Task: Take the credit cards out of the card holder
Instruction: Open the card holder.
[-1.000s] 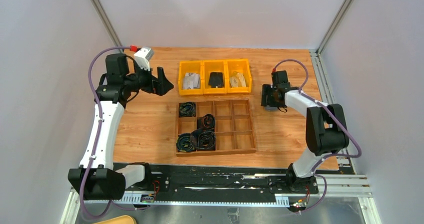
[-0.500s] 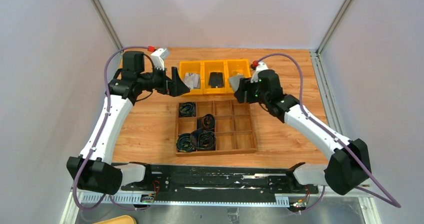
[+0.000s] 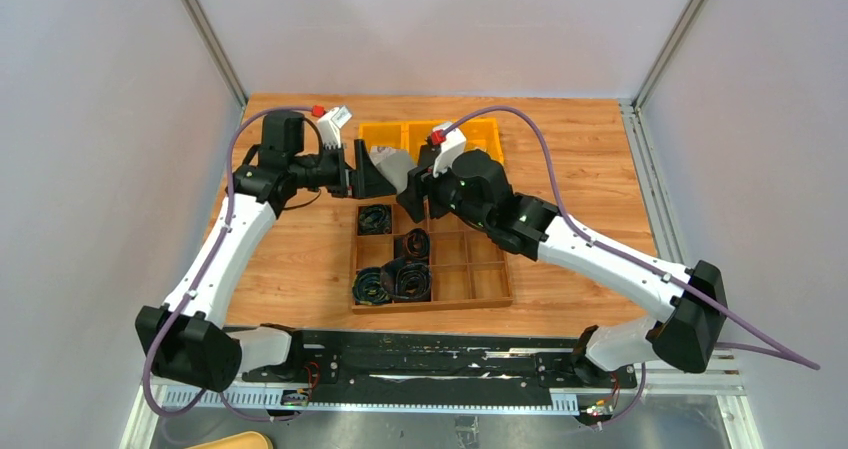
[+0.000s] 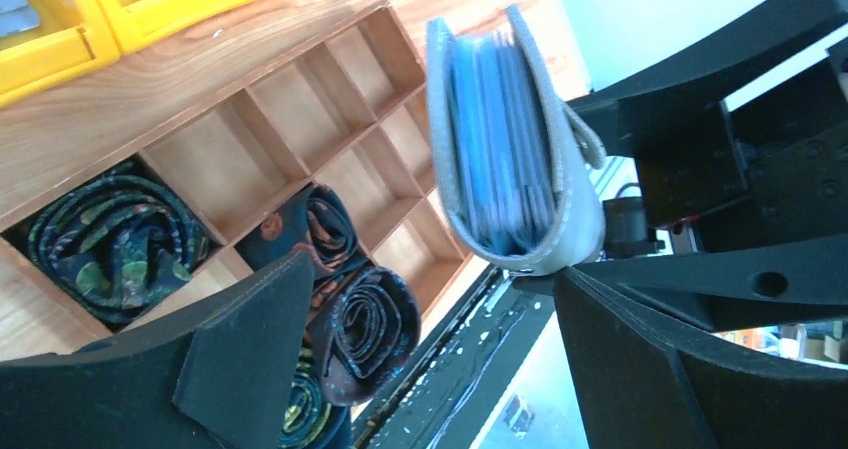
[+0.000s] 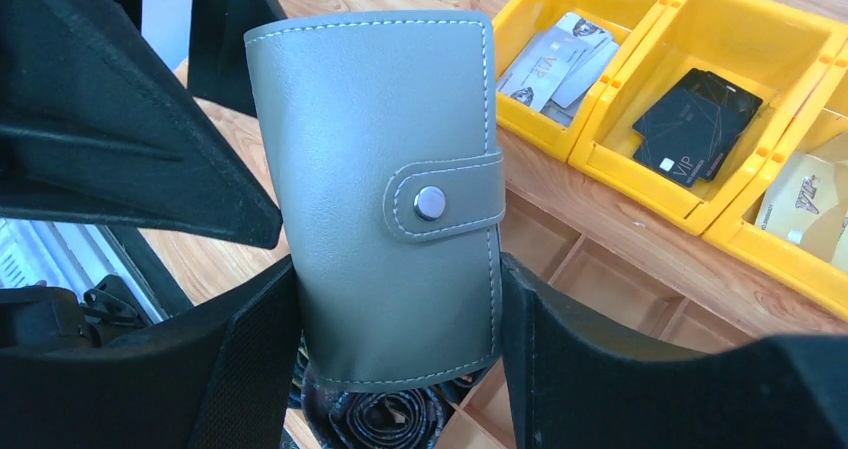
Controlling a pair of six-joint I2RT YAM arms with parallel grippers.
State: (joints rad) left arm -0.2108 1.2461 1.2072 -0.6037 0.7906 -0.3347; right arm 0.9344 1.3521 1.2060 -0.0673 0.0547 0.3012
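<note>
My right gripper (image 5: 400, 314) is shut on the lower part of the grey card holder (image 5: 380, 189), one finger on each side edge. The holder stands upright with its snap strap (image 5: 445, 201) fastened. It hangs above the wooden tray, by the yellow bins (image 3: 392, 166). In the left wrist view the card holder (image 4: 575, 169) shows edge-on, with the credit cards (image 4: 500, 139) packed inside as bluish edges. My left gripper (image 4: 430, 279) is open, its fingertips (image 3: 368, 174) just short of the holder. I cannot tell whether one finger touches it.
Three yellow bins (image 3: 470, 129) at the back hold loose cards: silvery (image 5: 560, 54), black (image 5: 700, 119) and beige (image 5: 810, 199). A wooden compartment tray (image 3: 490, 269) below the grippers holds several dark rolls (image 3: 395, 279) on its left side.
My right arm swung from the table's right side to the middle, carrying the card holder. My left arm moved right to meet it. The right jaws narrowed slightly.
</note>
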